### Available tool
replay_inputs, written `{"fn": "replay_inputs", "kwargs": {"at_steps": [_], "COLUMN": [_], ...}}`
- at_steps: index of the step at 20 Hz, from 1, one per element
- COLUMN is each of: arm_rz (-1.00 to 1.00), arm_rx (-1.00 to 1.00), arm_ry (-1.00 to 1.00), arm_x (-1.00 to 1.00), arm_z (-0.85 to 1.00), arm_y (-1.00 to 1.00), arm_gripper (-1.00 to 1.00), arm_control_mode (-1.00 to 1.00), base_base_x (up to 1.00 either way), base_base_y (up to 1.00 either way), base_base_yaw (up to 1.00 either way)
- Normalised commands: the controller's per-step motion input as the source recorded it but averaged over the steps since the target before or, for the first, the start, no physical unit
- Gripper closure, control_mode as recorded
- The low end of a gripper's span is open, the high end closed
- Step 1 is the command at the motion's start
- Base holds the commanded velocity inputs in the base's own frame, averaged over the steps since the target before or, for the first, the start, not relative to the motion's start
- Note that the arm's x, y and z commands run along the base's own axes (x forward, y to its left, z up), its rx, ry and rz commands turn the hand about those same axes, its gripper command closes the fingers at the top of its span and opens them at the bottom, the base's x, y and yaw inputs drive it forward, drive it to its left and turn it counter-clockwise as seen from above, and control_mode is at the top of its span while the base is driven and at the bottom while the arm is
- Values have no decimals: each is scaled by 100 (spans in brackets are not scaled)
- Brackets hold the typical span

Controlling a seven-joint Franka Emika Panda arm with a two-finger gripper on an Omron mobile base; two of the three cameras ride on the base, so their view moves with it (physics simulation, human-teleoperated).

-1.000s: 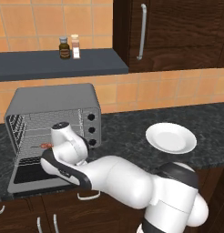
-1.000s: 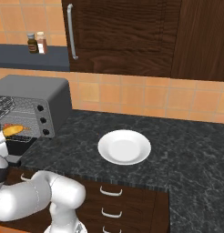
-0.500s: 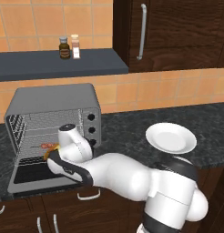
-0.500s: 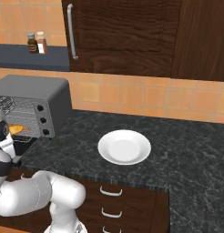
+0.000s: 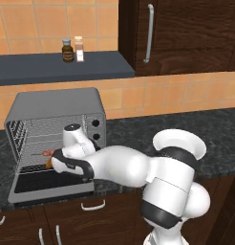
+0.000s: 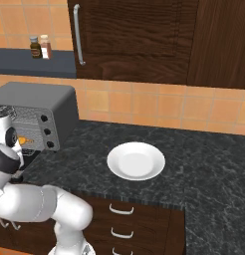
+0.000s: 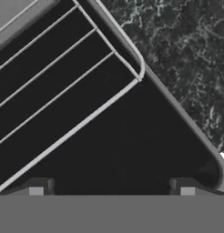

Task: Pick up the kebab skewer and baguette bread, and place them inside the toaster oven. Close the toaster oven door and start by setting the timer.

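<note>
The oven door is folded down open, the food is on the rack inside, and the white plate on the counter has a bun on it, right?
Not quite. The white plate has nothing on it; the right base view shows it bare. The rest holds: in the left base view the toaster oven door lies folded down open, and food, the kebab skewer, rests on the rack inside the toaster oven.

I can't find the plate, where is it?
The white plate sits on the dark counter, right of the toaster oven in the right base view.
</note>
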Motion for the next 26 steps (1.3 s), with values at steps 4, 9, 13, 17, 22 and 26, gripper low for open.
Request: {"fn": "replay_inputs", "kwargs": {"at_steps": [4, 9, 13, 17, 22, 26], "arm_rz": [0, 0, -2, -6, -7, -8], "arm_rx": [0, 0, 0, 0, 0, 0], "arm_ry": [0, 0, 0, 0, 0, 0], "arm_x": [58, 48, 62, 60, 50, 43], "arm_z": [0, -3, 0, 0, -15, -8], "arm_y": [12, 26, 22, 11, 4, 7], "arm_gripper": [-100, -100, -100, -100, -100, -100], "arm_control_mode": [-100, -100, -100, -100, -100, -100], "base_base_x": [0, 0, 0, 0, 0, 0], "base_base_y": [0, 0, 0, 0, 0, 0], "base_base_yaw": [0, 0, 0, 0, 0, 0]}}
